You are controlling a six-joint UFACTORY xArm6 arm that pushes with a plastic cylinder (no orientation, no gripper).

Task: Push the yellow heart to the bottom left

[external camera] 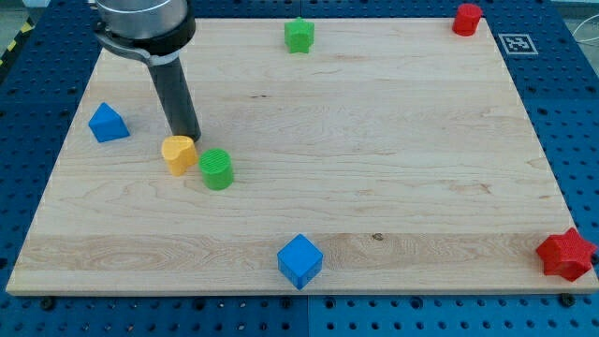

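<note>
No hand, my tip [190, 138] touching yellow heart [178, 153], wooden board [374, 187], blue pegboard [580, 140]

Wooden board on a blue perforated bench

A pale wooden board [374, 168] is laid on a blue pegboard surface [571, 112] studded with holes; a black-and-white marker tag [517, 43] is fixed beside the board's top right corner, under even lighting.

Bright, even light, sharp focus, soft short shadows beside the blocks.
</note>
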